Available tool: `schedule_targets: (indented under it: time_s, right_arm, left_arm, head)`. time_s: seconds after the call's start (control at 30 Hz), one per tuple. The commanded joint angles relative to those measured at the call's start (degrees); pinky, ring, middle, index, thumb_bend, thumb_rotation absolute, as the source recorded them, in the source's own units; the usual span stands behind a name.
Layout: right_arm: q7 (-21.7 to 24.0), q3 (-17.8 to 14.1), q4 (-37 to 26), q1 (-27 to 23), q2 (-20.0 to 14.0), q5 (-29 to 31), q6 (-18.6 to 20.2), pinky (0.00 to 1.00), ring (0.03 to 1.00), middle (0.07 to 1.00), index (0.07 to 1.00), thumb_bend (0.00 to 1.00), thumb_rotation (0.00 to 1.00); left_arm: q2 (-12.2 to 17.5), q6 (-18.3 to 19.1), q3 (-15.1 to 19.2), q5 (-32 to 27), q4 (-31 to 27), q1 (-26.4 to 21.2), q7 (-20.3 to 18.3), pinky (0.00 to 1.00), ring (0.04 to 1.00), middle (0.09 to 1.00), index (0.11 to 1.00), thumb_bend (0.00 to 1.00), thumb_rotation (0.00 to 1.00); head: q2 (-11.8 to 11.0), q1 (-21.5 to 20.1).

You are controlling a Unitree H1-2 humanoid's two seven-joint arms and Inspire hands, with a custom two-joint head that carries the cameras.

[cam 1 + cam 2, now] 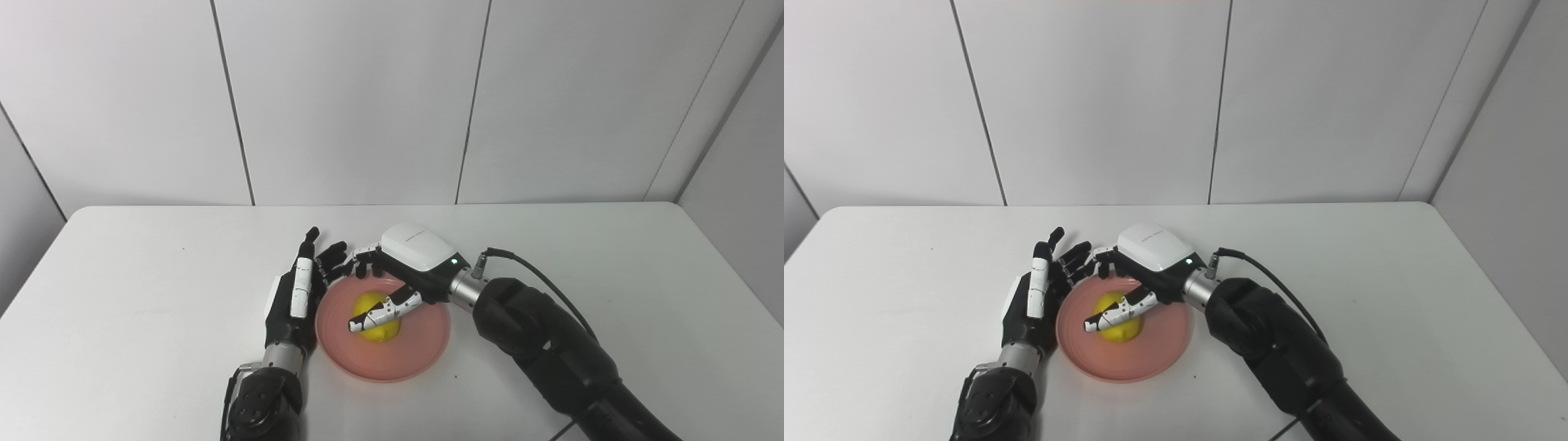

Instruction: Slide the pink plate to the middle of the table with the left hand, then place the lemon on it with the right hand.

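left hand [293, 300]: fingers spread, empty, touching plate's left rim
pink plate [422, 358]: mid-table, looks light, slick; push at rim
lemon [375, 331]: on plate centre; firm, round, may roll
right hand [404, 269]: over lemon, grip unclear

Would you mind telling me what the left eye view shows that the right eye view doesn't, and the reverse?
Only the left eye view: more of the grey side wall panel at its left edge. Only the right eye view: more of the grey wall on the right. Both: the lemon on the pink plate on the white table, the right robot hand over the lemon with fingers curled, and the left robot hand open against the plate's left rim.
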Motion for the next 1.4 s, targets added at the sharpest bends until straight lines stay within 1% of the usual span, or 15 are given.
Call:
schedule_targets:
  time_s: [0.0, 0.2, 0.27, 0.4, 0.5, 0.57, 0.63, 0.73, 0.77, 0.8, 0.93, 1.0, 1.07, 1.2, 1.37]
  right_arm:
    - [-1.6, -1.8, -1.9, -3.1, -0.7, 1.1, -0.4, 0.43, 0.516, 0.586, 0.661, 1.00, 0.86]
    - [-4.7, -4.7, -1.7, -3.1, -0.5, 2.8, -1.8, 0.42, 0.519, 0.600, 0.664, 0.98, 0.90]
    - [-5.2, -6.2, -1.8, -2.8, -0.1, 5.2, -1.8, 0.44, 0.541, 0.619, 0.673, 0.96, 0.89]
    - [-5.7, -10.5, -2.5, -1.5, 2.3, 12.0, 0.8, 0.59, 0.685, 0.717, 0.714, 0.91, 0.88]
    - [-7.0, -13.7, -2.5, -0.5, 4.5, 15.4, 3.6, 0.64, 0.725, 0.763, 0.748, 0.92, 0.93]
    - [-7.4, -15.6, -2.4, 0.1, 5.8, 18.0, 5.2, 0.81, 0.773, 0.784, 0.770, 0.91, 0.94]
    - [-7.2, -17.4, -2.2, 0.8, 7.1, 21.2, 6.7, 0.84, 0.804, 0.798, 0.787, 0.90, 0.94]
    - [-7.1, -18.9, -1.9, 2.1, 8.0, 24.2, 8.1, 0.75, 0.832, 0.826, 0.824, 0.89, 0.97]
    - [-7.0, -19.2, -1.9, 2.5, 8.2, 24.9, 8.5, 0.79, 0.877, 0.865, 0.843, 0.87, 0.99]
    - [-7.2, -19.9, -2.0, 3.3, 8.7, 26.2, 9.3, 0.80, 0.888, 0.875, 0.848, 0.86, 0.99]
    - [-7.9, -23.2, -1.2, 5.9, 11.3, 32.6, 12.1, 0.83, 0.884, 0.894, 0.878, 0.83, 0.98]
    - [-8.3, -24.2, -0.4, 6.8, 12.0, 34.4, 12.5, 0.85, 0.901, 0.910, 0.901, 0.82, 1.00]
    - [-8.8, -25.1, 0.1, 7.7, 12.7, 36.5, 13.5, 0.93, 0.926, 0.931, 0.920, 0.88, 1.00]
    - [-9.9, -27.4, 0.2, 9.4, 14.5, 40.4, 16.8, 0.99, 0.946, 0.945, 0.923, 0.92, 1.00]
    - [-10.8, -28.6, 0.4, 11.3, 15.5, 43.7, 16.2, 1.00, 0.956, 0.957, 0.949, 0.86, 1.00]
  left_arm:
    - [-0.2, 4.6, 0.5, -0.5, 2.9, 2.6, 0.9, 0.88, 0.824, 0.760, 0.947, 0.87, 0.90]
    - [-0.2, 5.5, 0.5, -0.5, 1.8, 3.0, 0.9, 0.89, 0.810, 0.757, 0.925, 0.87, 0.90]
    - [-0.2, 5.6, 0.6, -0.5, 1.9, 3.0, 0.9, 0.89, 0.811, 0.759, 0.925, 0.87, 0.89]
    - [-0.2, 5.6, 0.7, -0.8, 2.3, 2.7, 0.7, 0.90, 0.813, 0.759, 0.923, 0.88, 0.89]
    - [-0.1, 5.8, 0.6, -0.9, 2.1, 2.8, 0.8, 0.89, 0.815, 0.764, 0.917, 0.87, 0.89]
    - [-0.1, 5.9, 0.5, -0.9, 1.9, 2.8, 0.8, 0.89, 0.810, 0.768, 0.917, 0.88, 0.89]
    - [-0.1, 6.0, 0.5, -0.9, 1.8, 2.8, 1.0, 0.88, 0.807, 0.769, 0.919, 0.88, 0.89]
    - [-0.3, 6.3, 0.8, -1.1, 1.7, 2.8, 1.4, 0.87, 0.799, 0.767, 0.918, 0.89, 0.88]
    - [-0.3, 6.3, 0.8, -1.1, 1.7, 2.8, 1.4, 0.85, 0.794, 0.765, 0.915, 0.88, 0.88]
    - [-0.3, 6.2, 0.8, -1.0, 1.7, 2.8, 1.4, 0.85, 0.793, 0.765, 0.915, 0.88, 0.88]
    - [-0.4, 5.7, 1.0, -1.0, 1.7, 2.8, 1.5, 0.82, 0.781, 0.762, 0.909, 0.88, 0.88]
    - [-0.4, 5.4, 1.1, -1.1, 1.9, 2.7, 1.3, 0.84, 0.794, 0.776, 0.913, 0.88, 0.88]
    - [-0.5, 4.9, 1.2, -1.0, 2.0, 2.7, 1.5, 0.88, 0.836, 0.833, 0.918, 0.87, 0.89]
    - [-0.2, 2.9, 0.9, 0.1, 2.3, 2.7, 1.7, 0.90, 0.871, 0.880, 0.920, 0.86, 0.92]
    - [0.0, 0.5, 1.0, 0.6, 3.0, 2.4, 1.7, 0.97, 0.935, 0.943, 0.944, 0.86, 0.94]
  head:
    - [0.1, 0.0]
    - [0.3, -0.2]
    - [0.4, -0.2]
    - [0.3, -0.1]
    - [0.3, -0.1]
    - [0.3, -0.1]
    - [0.3, -0.1]
    - [0.3, -0.2]
    - [0.3, -0.2]
    - [0.4, -0.2]
    - [0.3, -0.1]
    - [0.3, -0.1]
    - [0.2, -0.1]
    - [0.2, -0.1]
    - [0.3, -0.1]
